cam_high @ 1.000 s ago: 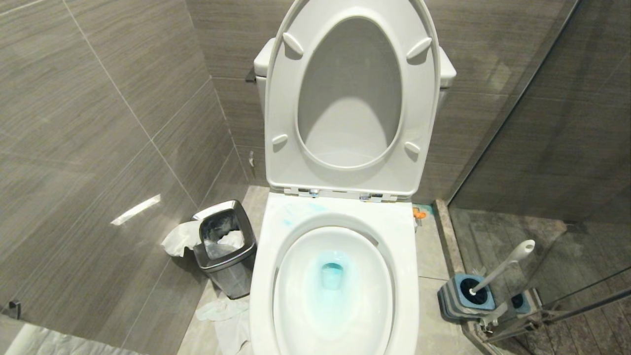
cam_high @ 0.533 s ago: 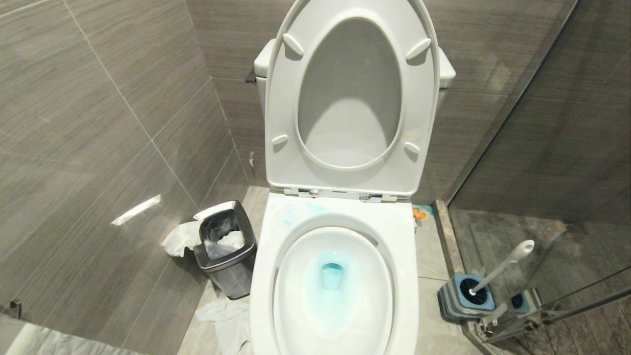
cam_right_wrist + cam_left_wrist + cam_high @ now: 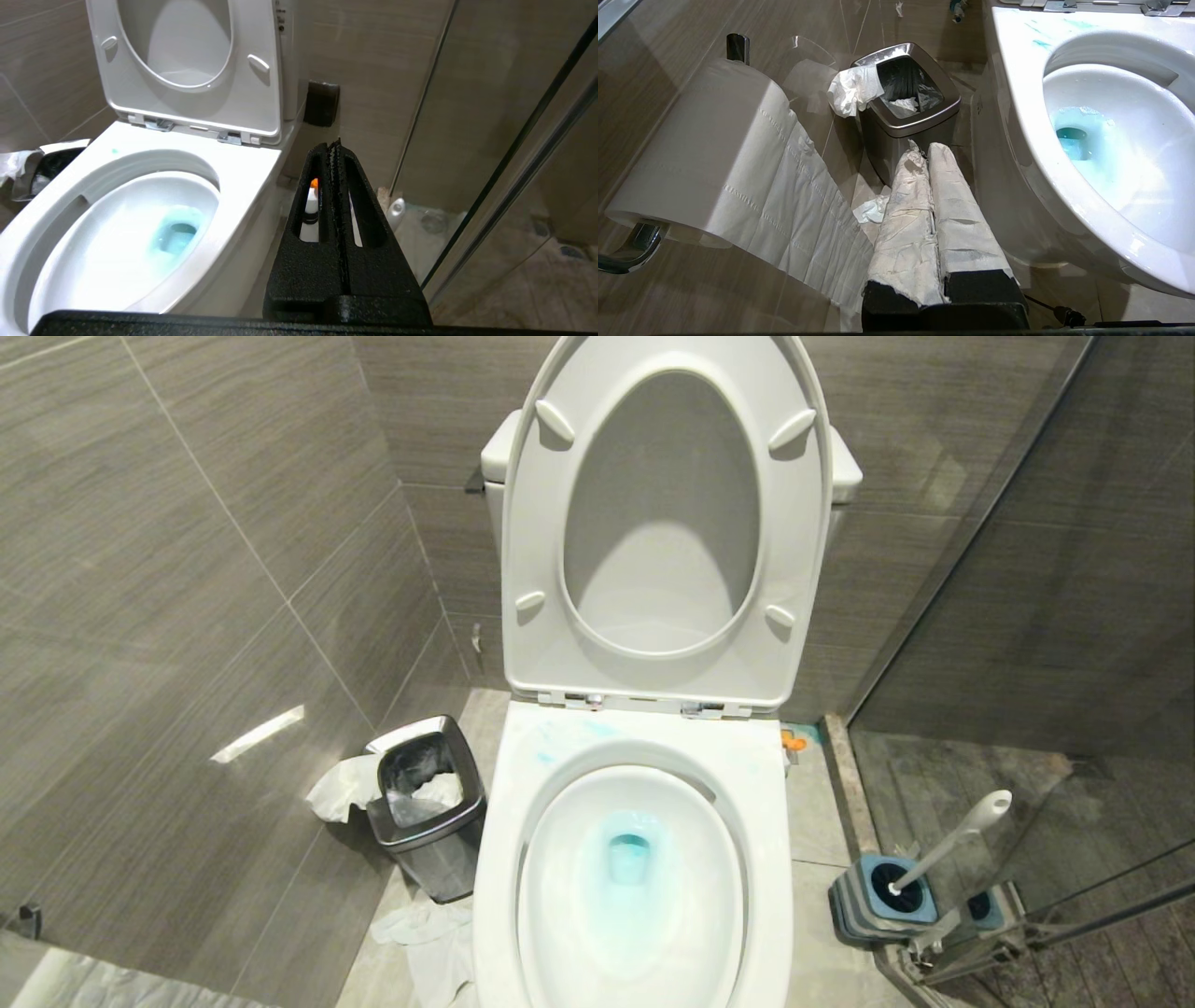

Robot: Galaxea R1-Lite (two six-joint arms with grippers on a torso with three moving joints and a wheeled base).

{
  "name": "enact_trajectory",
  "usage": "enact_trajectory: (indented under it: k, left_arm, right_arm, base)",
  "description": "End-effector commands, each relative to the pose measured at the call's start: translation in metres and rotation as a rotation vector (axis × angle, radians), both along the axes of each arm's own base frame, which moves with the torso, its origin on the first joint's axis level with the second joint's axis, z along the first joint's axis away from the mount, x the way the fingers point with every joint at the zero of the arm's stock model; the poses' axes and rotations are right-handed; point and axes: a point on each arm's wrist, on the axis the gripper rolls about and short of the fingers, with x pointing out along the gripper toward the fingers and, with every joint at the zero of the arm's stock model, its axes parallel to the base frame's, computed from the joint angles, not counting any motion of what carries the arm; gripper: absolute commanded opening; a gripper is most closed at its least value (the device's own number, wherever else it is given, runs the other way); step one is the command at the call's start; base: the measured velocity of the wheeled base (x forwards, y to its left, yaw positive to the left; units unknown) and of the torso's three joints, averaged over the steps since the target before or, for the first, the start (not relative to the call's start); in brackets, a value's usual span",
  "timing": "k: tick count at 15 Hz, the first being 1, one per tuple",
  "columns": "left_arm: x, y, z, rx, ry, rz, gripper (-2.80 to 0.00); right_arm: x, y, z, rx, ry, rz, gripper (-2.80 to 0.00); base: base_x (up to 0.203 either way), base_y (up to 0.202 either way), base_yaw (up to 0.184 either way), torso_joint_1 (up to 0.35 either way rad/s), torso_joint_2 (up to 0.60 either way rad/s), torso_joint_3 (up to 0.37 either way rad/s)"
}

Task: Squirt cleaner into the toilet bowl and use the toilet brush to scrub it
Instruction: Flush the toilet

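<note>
Grey-tiled walls enclose a paper roll [image 3: 696, 154], the left hand [image 3: 929, 149] closed and empty above a steel bin [image 3: 425, 803], the blue-stained toilet bowl [image 3: 630, 887], the cleaner [image 3: 309, 212] behind the closed, empty right hand [image 3: 335, 147], and the toilet brush [image 3: 952, 840] in its holder [image 3: 882, 896].

A steel bin [image 3: 425, 807] stands on the floor [image 3: 822, 821] against the grey tiled wall [image 3: 187, 569], with white tissue [image 3: 341, 786] draped over its rim and more crumpled paper [image 3: 425, 933] lying on the floor just in front of it. A paper roll [image 3: 696, 149] hangs on a chrome holder [image 3: 630, 247] — its loose sheet trails down the wall. A square blue-and-grey brush holder [image 3: 882, 901] sits beside the glass shower screen [image 3: 1074, 616].
</note>
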Motion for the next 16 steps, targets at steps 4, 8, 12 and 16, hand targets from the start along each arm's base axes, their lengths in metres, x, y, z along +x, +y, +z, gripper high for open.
enact_trajectory:
  k: [4, 8, 12, 16]
  left_arm:
    - [0.000, 0.000, 0.000, 0.000, 0.001, 0.001, -2.80]
    - [0.000, 0.000, 0.000, 0.000, 0.001, 0.000, -2.80]
    - [0.000, 0.000, 0.000, 0.000, 0.001, 0.000, -2.80]
    - [0.000, 0.000, 0.000, 0.000, 0.001, 0.001, -2.80]
  right_arm:
    - [0.008, 0.000, -0.027, 0.001, 0.054, 0.004, -2.80]
    - [0.017, 0.000, -0.047, -0.008, 0.073, 0.008, -2.80]
    - [0.019, 0.000, -0.057, -0.006, 0.170, -0.004, -2.80]
    - [0.019, -0.001, -0.070, -0.054, 0.293, -0.072, -2.80]
  base:
    - [0.000, 0.000, 0.000, 0.000, 0.00, 0.000]
    - [0.000, 0.000, 0.000, 0.000, 0.00, 0.000]
    - [0.000, 0.000, 0.000, 0.000, 0.00, 0.000]
    - [0.000, 0.000, 0.000, 0.000, 0.00, 0.000]
